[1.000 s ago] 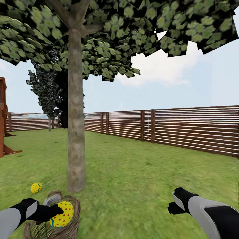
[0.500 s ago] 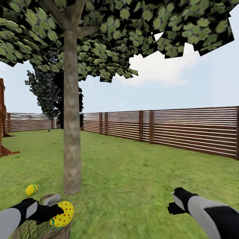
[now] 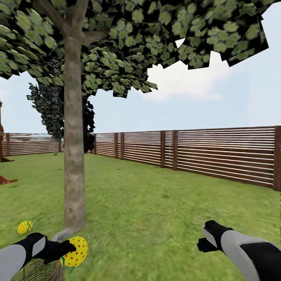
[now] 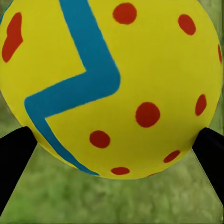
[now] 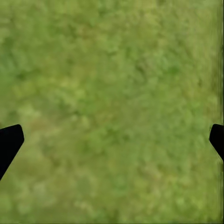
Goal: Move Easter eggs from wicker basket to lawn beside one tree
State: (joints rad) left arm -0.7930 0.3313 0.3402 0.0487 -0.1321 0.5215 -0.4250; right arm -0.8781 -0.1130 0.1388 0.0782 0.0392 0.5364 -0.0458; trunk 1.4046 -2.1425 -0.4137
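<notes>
My left gripper (image 3: 71, 249) is shut on a yellow Easter egg (image 3: 75, 251) with red dots and a blue zigzag, held over the grass just right of the wicker basket (image 3: 37, 270) at the lower left. Close up in the left wrist view, the egg (image 4: 112, 84) sits between the black fingers (image 4: 14, 161). A second egg (image 3: 24, 226) lies on the lawn (image 3: 156, 218) left of the tree (image 3: 74, 175), near the foot of its grey-brown trunk. My right gripper (image 3: 203, 242) hovers open over grass at the lower right, its fingertips (image 5: 9, 140) wide apart.
A brown slatted fence (image 3: 218, 156) runs along the back and right of the garden. A dark conical tree (image 3: 52, 113) stands behind the trunk. Part of a wooden playset (image 3: 3, 156) shows at the far left edge. Open grass stretches ahead and to the right.
The whole view has shifted: tree, basket and the lying egg slid left and down in the picture, so the camera moved. Both grippers keep their places, the left still holding its egg.
</notes>
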